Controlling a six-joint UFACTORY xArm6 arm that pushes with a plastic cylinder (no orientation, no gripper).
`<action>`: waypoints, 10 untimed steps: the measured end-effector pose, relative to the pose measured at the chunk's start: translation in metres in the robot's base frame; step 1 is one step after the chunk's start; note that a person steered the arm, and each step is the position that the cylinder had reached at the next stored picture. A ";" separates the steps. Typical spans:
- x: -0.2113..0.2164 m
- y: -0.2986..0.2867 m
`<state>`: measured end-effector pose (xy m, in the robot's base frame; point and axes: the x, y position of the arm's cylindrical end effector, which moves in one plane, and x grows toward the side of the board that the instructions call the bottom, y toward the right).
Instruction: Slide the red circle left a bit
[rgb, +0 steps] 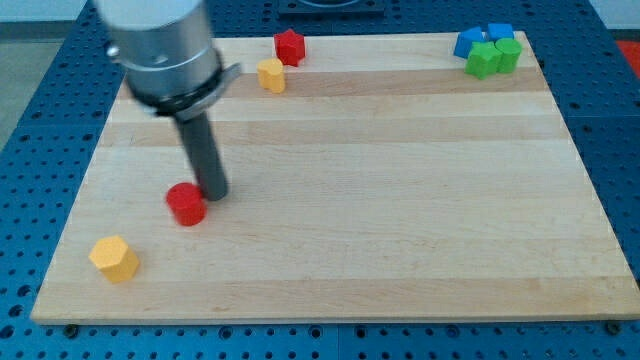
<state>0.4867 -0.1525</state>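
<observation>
A: Where is the red circle (186, 204)?
B: Near the board's (400, 200) left edge, toward the near side. My tip (214, 192) touches its right side.
A: Any pincer?
B: None; just a plain rod.

Pale wooden board (380, 200) of lengthwise planks, blue perforated metal table (610, 120) surrounding the board on every side, even light

The pale wooden board (380, 200) looks smooth and matt, with long grain stripes. The round red block (186, 204) near its left edge looks like matt plastic. The dark rod (203, 152) is dull; its grey collar (165, 50) looks like brushed metal.
</observation>
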 end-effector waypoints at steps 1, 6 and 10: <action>-0.011 0.013; 0.028 -0.010; 0.034 -0.061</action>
<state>0.5208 -0.2136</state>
